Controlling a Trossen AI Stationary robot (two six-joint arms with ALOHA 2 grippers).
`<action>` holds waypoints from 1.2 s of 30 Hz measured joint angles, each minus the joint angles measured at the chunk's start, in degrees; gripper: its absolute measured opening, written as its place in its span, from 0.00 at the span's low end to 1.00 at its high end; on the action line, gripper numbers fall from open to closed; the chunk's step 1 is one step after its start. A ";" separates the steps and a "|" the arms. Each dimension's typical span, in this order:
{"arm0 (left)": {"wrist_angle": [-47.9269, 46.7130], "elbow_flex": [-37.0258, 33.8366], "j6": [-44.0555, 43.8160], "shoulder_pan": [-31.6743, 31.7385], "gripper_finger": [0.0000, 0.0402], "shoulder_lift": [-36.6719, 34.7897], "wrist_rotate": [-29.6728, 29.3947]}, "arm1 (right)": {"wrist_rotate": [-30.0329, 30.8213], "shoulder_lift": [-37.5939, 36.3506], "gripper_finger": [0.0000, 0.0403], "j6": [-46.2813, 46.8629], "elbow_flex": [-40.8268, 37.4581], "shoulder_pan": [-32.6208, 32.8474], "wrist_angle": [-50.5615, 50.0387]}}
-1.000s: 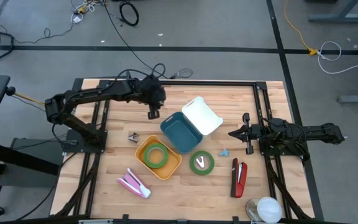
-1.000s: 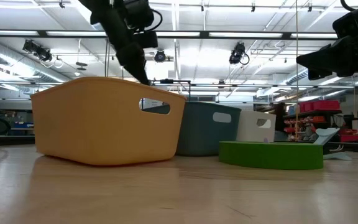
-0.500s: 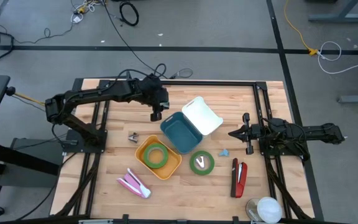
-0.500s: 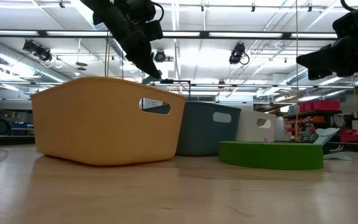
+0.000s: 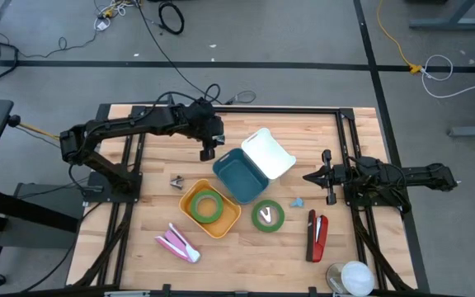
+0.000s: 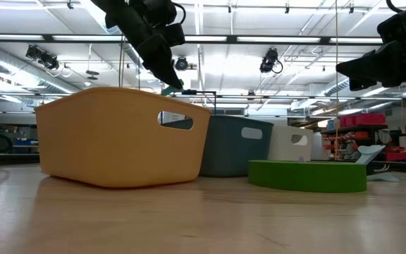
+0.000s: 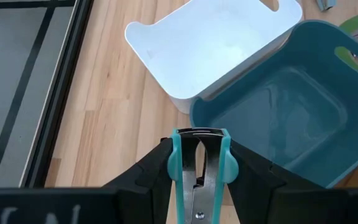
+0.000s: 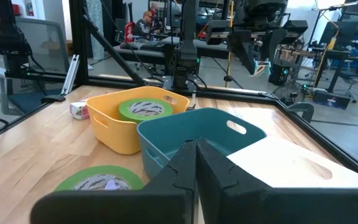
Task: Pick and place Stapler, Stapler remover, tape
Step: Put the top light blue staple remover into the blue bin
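My left gripper [image 5: 209, 151] hangs over the table's far middle, shut on a teal-handled staple remover [image 7: 199, 163], just beside the far-left rim of the teal bin [image 5: 239, 175]. The low view shows the remover [image 6: 168, 89] beyond the yellow bin's rim. One green tape roll [image 5: 209, 205] lies inside the yellow bin [image 5: 190, 199]; another [image 5: 267, 215] lies flat on the table. A red stapler [image 5: 317, 235] lies at the near right. My right gripper [image 5: 310, 176] waits shut at the right side. My left gripper pinches the staple remover by its two teal side grips [image 7: 175, 163], one finger [image 7: 145, 177] on each. The fingers slant down from the table's far left. The remover sticks out ahead of the fingertips, its metal end [image 7: 197, 133] forward, lifted clear of table and bins.
A white bin [image 5: 267, 153] stands against the teal bin's far right side. A pink stapler [image 5: 176, 242] lies near the front left, a small metal piece [image 5: 177, 182] left of the yellow bin, a small blue piece [image 5: 298, 200] right of the tape, a white object [image 5: 353, 277] at the front right.
My left gripper has tipped and swung a little toward the teal bin, carrying the staple remover with it; the remover's teal end has come into the low view. The grip has stayed the same.
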 joint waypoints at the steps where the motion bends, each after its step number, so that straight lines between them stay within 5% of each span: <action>1: 0.00 0.00 -0.01 0.00 0.35 0.00 0.00 | 0.00 -0.02 0.03 0.00 -0.01 -0.02 0.01; 36: 6.50 0.00 -1.94 -9.60 0.35 0.83 4.38 | 0.00 0.00 0.03 0.00 0.01 -0.01 0.01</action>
